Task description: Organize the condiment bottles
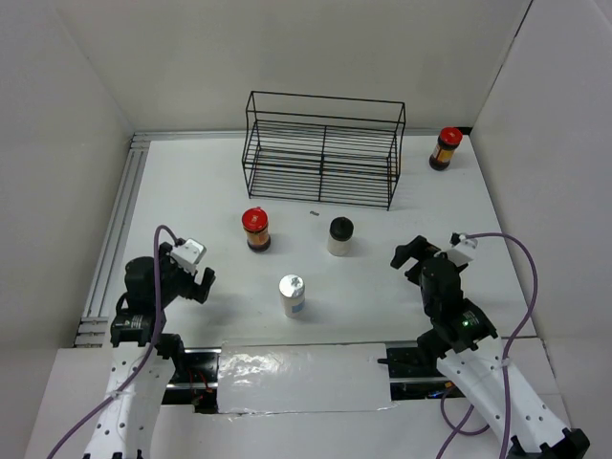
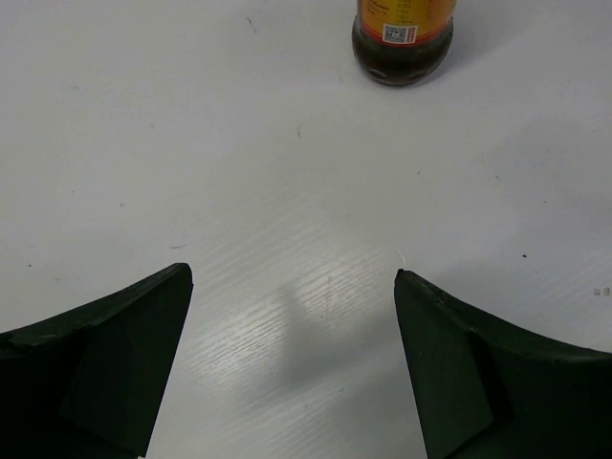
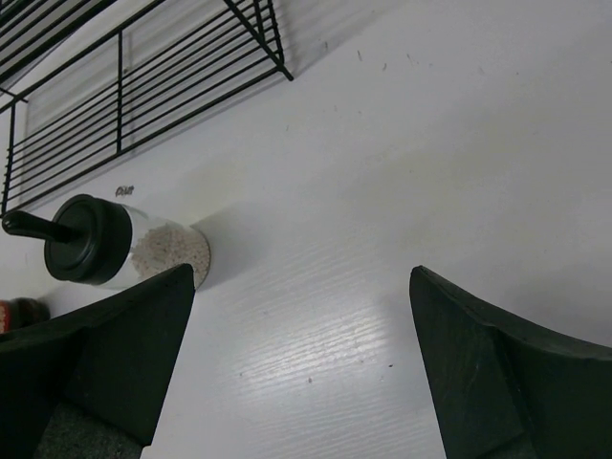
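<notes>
A dark brown jar with a red lid (image 1: 256, 230) stands left of centre; its base also shows in the left wrist view (image 2: 402, 43). A white black-capped bottle (image 1: 340, 236) stands at centre and shows in the right wrist view (image 3: 110, 246). A white blue-labelled silver-capped bottle (image 1: 292, 295) stands nearer the front. A second red-lidded brown jar (image 1: 445, 148) stands at the back right. My left gripper (image 1: 201, 277) (image 2: 293, 287) is open and empty, left of the bottles. My right gripper (image 1: 409, 256) (image 3: 301, 287) is open and empty, right of the black-capped bottle.
A black wire rack (image 1: 323, 149) stands empty at the back centre, its lower bars visible in the right wrist view (image 3: 143, 86). White walls close in both sides. A shiny foil strip (image 1: 296, 378) lies along the table's front edge between the arm bases.
</notes>
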`<state>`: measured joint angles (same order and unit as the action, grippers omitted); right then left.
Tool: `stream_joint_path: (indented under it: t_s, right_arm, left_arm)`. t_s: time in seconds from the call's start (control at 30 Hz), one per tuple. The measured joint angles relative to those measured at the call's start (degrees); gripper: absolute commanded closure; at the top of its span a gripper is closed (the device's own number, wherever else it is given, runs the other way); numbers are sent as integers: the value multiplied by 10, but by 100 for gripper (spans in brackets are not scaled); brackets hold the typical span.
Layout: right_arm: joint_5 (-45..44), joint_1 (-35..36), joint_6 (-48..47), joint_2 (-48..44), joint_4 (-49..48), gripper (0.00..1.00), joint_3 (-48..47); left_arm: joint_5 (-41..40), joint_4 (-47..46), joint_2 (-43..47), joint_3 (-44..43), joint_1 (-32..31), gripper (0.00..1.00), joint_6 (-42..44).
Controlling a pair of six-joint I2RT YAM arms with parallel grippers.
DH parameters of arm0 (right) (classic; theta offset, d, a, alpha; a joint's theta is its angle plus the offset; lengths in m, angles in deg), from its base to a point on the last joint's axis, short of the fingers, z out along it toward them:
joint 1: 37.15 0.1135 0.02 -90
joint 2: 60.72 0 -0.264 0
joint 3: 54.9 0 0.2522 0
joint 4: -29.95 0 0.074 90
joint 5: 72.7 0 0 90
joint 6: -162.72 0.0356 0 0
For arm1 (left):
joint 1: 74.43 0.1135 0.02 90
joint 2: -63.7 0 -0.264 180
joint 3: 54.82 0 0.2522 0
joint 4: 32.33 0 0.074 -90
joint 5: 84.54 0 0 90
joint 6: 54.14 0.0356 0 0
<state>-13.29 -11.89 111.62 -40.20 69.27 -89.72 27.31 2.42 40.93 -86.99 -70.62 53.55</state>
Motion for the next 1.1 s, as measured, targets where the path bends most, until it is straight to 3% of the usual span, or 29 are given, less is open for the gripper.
stream_joint_path:
  t_s: [0.2, 0.23, 0.27, 0.3, 0.33, 0.43, 0.47, 0.5, 0.53, 0.57, 0.63, 0.77, 1.1]
  right_arm:
    - [-43, 0, -19, 39, 8, 0, -42]
    - [-43, 0, -21, 55, 6, 4, -62]
    - [-48, 0, -50, 78, 3, 23, -87]
    - [-54, 0, -82, 105, 0, 49, -118]
    - [-60, 0, -120, 142, -5, 99, -159]
    - [-82, -14, -207, 269, -9, 100, -308]
    - [-80, -32, -235, 316, -6, 91, -374]
    - [-73, -56, -259, 372, -8, 38, -441]
    - [-52, -89, -272, 421, -5, 10, -507]
    - [-30, -122, -284, 463, -2, 0, -562]
    - [28, -202, -299, 544, 10, 0, -663]
    - [108, -322, -302, 663, 11, 0, -769]
    - [188, -358, -318, 906, 6, 0, -872]
  left_arm:
    - [-6, -13, -9, 4, 0, 1, 31]
    - [-5, -13, -14, 4, 0, 1, 39]
    - [-4, -12, -21, 2, 0, 6, 49]
    - [1, -8, -31, -5, 0, 11, 58]
    - [10, -2, -47, -20, 0, 20, 65]
    - [55, 14, -97, -87, 0, 36, 89]
    - [71, 14, -111, -110, 0, 37, 90]
    - [89, 14, -125, -134, 0, 36, 91]
    - [109, 13, -136, -155, 0, 32, 91]
    - [123, 11, -143, -167, 0, 28, 91]
    - [152, 7, -156, -185, 0, 17, 89]
    - [185, -5, -176, -189, 0, 12, 74]
    - [195, -91, -221, -173, 0, 10, 44]
